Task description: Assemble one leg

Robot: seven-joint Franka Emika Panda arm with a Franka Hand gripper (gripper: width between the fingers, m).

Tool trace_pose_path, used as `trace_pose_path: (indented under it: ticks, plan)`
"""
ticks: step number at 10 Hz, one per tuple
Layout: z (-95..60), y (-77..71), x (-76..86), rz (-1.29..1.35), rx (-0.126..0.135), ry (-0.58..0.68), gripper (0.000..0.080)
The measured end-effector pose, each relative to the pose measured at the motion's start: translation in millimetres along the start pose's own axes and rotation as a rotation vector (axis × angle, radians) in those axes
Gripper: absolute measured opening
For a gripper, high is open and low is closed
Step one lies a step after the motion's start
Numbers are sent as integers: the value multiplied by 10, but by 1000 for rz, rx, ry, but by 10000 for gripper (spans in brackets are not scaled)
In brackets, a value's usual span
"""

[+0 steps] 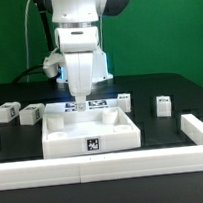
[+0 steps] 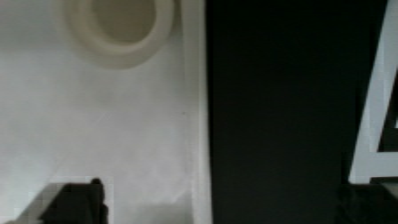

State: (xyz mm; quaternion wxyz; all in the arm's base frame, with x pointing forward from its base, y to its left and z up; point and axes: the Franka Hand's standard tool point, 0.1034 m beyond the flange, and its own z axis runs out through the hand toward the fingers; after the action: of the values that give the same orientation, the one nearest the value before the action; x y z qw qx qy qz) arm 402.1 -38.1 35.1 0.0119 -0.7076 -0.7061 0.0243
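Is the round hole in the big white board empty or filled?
Empty. In the wrist view the round hole is bare, with nothing stuck in it.

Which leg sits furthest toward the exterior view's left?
The outer leg of the left pair; its neighbour lies between it and the big white board.

— Where is there free room to pass?
— Over the bare desk [image 1: 185,96] at the exterior view's right, beyond the right leg [image 1: 163,106].
— What blocks?
— The white board [image 1: 92,130] mid-desk, the far-left leg [image 1: 5,114], the neighbour leg [image 1: 32,114] and the front rail [image 1: 96,168].
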Motion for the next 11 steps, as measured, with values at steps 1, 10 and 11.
trace_pose_path:
  ticks: [1, 10, 11]
  plan:
    - [27, -48, 13, 0, 2, 3, 650]
    - [293, 110, -31, 23, 9, 19, 650]
    - [293, 111, -14, 32, 9, 19, 650]
